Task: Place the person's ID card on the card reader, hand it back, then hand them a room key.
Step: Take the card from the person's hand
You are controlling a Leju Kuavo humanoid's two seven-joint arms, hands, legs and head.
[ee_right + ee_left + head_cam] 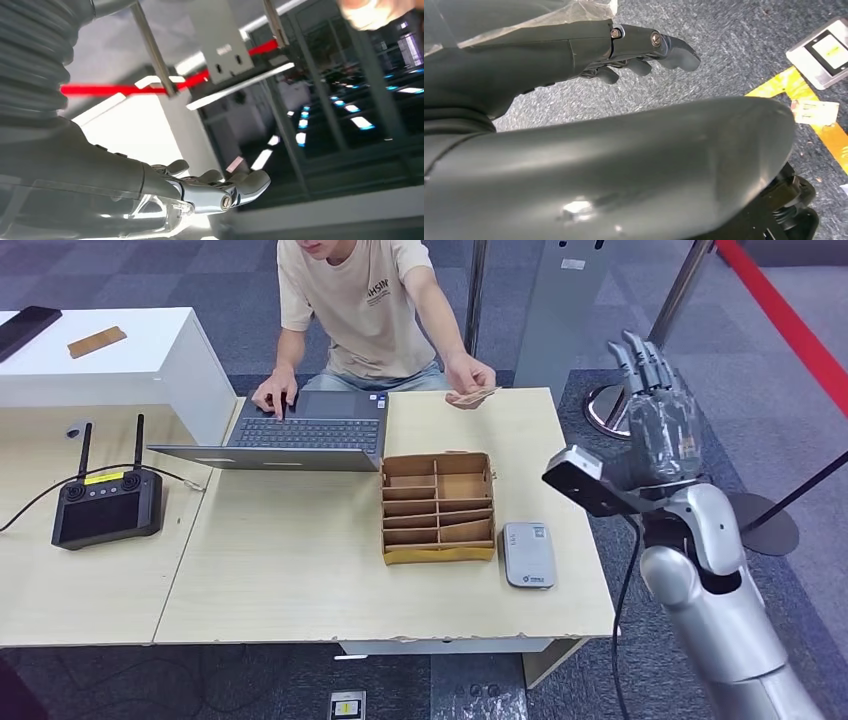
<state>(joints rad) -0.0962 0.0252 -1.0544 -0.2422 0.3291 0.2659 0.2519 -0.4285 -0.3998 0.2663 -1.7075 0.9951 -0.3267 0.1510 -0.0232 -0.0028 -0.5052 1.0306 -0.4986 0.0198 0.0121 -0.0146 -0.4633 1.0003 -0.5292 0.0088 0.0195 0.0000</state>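
Desk scene: ID card in the person's hand, robot right hand raised beside the desk.

Left to right: controller (106,505); laptop (300,433); cardboard organiser (438,506) with key cards in its slots; grey card reader (528,553) just beside the organiser; ID card (473,396) held by the person's hand (468,374) at the far desk edge. Right hand (660,410): fingers extended upward, holding nothing. Left hand (574,47): fingers extended, empty, above carpet.
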